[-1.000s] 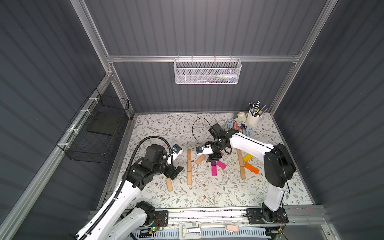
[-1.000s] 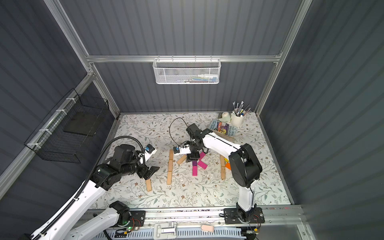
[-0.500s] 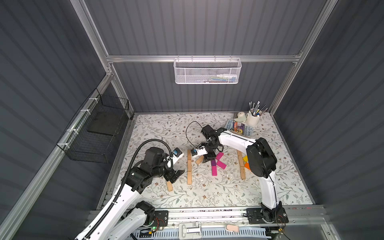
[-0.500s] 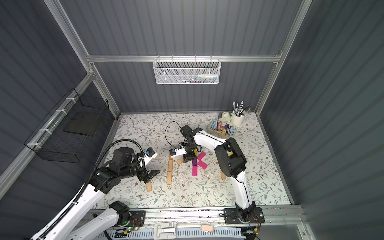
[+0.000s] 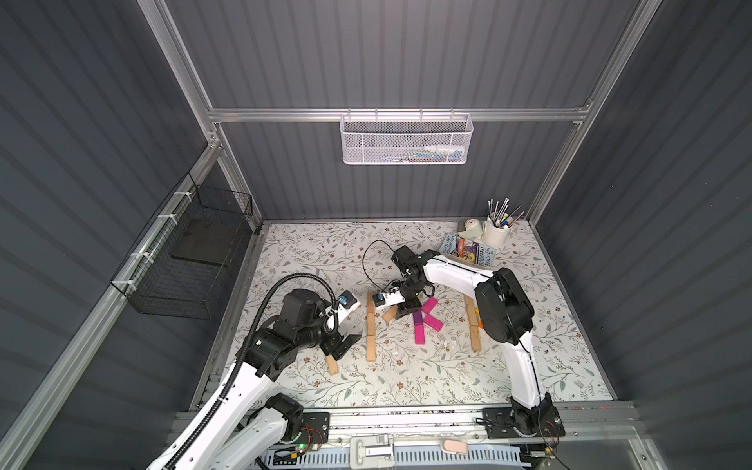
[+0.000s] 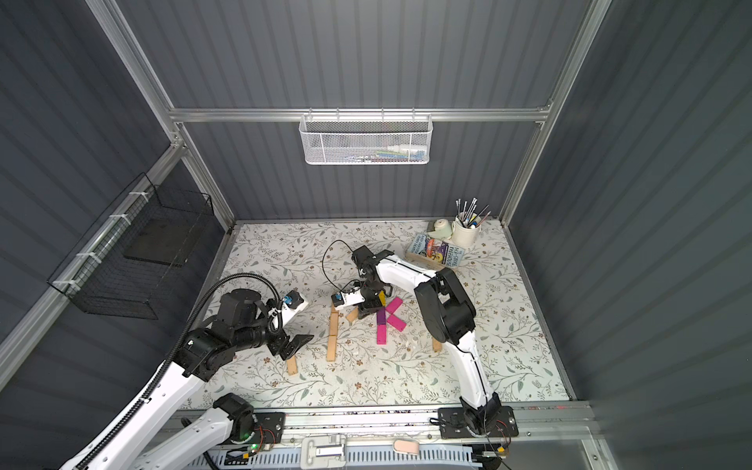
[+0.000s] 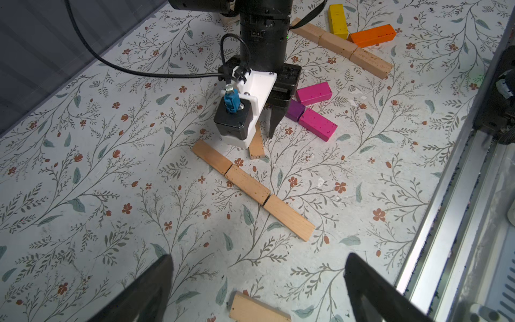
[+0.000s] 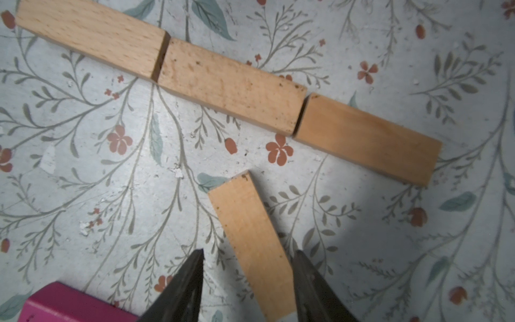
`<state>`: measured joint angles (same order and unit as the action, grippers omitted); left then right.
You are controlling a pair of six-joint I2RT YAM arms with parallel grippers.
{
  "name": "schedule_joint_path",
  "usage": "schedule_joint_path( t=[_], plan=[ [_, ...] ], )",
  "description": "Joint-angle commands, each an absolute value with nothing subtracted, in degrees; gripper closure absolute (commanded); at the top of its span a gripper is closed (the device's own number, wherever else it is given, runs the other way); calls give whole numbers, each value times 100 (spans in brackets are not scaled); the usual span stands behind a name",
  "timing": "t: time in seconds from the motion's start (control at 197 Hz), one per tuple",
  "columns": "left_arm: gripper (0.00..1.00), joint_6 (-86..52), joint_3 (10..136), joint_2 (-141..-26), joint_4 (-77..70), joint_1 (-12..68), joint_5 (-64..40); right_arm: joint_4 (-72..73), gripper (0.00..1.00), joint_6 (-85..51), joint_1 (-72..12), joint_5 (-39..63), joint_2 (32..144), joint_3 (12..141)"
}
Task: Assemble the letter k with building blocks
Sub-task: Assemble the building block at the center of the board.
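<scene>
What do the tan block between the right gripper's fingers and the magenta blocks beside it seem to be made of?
Tan block: looks like bare, unfinished wood, with a matte face, faint lengthwise grain and small dark specks.
Magenta blocks: probably the same wood under opaque matte paint. The shape is alike, dark specks dot the colour, and no grain shows through, so the core is a guess.

Three magenta blocks (image 5: pixel 419 337), one purple (image 7: pixel 294 110), one orange (image 7: pixel 372 35)
</scene>
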<state>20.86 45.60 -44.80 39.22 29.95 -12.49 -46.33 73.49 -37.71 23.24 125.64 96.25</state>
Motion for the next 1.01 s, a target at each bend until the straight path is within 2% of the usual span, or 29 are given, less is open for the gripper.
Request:
schedule_joint_path(
  t=[0.0, 0.502, 0.659, 1.01],
  plan=[
    [3, 2204, 4496, -4456, 3940, 3009, -1265, -4775, 51, 7397, -3801, 2463, 12678, 9722],
    [0, 2204, 4473, -4448, 3929, 3004, -1229, -4561, 51, 7365, -3835, 2418, 12762, 9738],
    [1, 2201, 4465, -4438, 3920, 3007, -1206, -4533, 57, 7374, -3844, 2409, 12788, 9767],
    [0, 2206, 4453, -4421, 3920, 3006, -1182, -4535, 57, 7375, -3867, 2348, 12911, 9784]
  ],
)
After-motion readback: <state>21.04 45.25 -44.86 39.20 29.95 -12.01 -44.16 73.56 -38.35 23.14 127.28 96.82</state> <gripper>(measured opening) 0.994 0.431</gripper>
